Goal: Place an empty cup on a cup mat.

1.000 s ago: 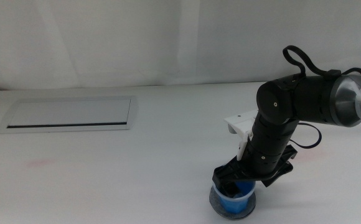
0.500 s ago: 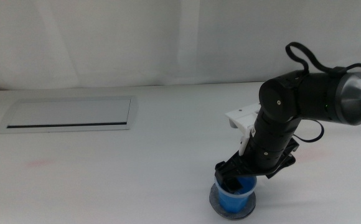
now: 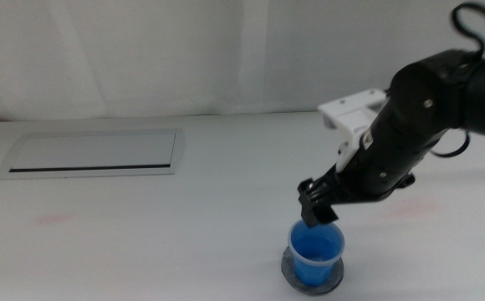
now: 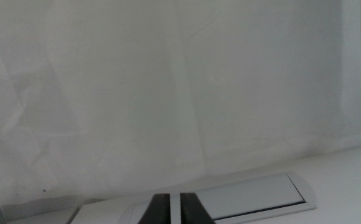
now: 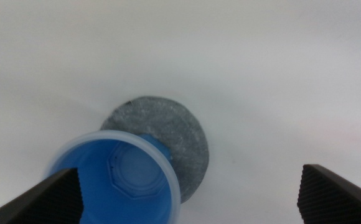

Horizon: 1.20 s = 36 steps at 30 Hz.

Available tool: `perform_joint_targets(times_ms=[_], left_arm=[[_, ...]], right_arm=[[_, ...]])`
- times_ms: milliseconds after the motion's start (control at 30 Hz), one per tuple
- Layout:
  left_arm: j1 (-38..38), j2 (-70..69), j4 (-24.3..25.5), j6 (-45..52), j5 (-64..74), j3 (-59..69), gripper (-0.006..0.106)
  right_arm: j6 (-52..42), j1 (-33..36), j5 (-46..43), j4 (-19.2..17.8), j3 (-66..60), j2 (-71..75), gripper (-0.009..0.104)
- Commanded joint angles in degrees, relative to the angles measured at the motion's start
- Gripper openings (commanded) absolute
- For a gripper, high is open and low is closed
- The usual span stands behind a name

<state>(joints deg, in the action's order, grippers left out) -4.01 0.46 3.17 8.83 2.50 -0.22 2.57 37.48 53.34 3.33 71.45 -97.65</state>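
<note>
The blue cup [image 3: 316, 254] stands upright and empty on the grey cup mat [image 3: 288, 270] near the table's front edge. In the right wrist view the cup [image 5: 118, 174] sits on the mat [image 5: 174, 127], whose grey disc shows beyond its rim. My right gripper [image 3: 319, 209] hangs just above the cup's rim, open, with nothing between its fingers [image 5: 56, 199]; it no longer touches the cup. My left gripper [image 4: 174, 208] is out of the middle view, its jaws shut together, facing the white backdrop.
A flat white panel with a dark slot [image 3: 92, 154] lies in the table at the back left, seen also as the panel [image 4: 255, 198] in the left wrist view. A faint pink mark [image 3: 54, 220] is on the table at the left.
My right gripper has let go of the cup and risen up and to the right, away from it. The cup stays on the mat.
</note>
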Motion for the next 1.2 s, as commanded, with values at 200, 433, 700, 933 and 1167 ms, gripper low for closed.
perform_joint_targets(times_ms=[200, 433, 700, 933, 1167], left_arm=[[0.09, -2.12, -0.18, -0.26, -0.83, 2.25, -0.003], [0.09, -2.12, -0.18, -0.26, -0.83, 2.25, -0.003], [0.09, -2.12, -0.18, -0.26, -0.83, 2.25, -0.003], [0.09, -2.12, -0.18, -0.26, -0.83, 2.25, -0.003], [0.09, -2.12, -0.18, -0.26, -0.83, 2.25, -0.003]], right_arm=[[6.71, -0.53, -0.8, -13.06, 4.38, 9.64, 0.093], [10.5, -12.34, 0.28, -21.03, 5.91, 16.25, 0.093], [3.71, -30.21, 3.88, -16.86, 5.91, 23.65, 0.093], [1.04, -32.96, 4.55, -14.68, 5.91, 28.74, 0.085], [0.8, -32.96, 5.27, -12.27, 5.91, 29.29, -0.003]])
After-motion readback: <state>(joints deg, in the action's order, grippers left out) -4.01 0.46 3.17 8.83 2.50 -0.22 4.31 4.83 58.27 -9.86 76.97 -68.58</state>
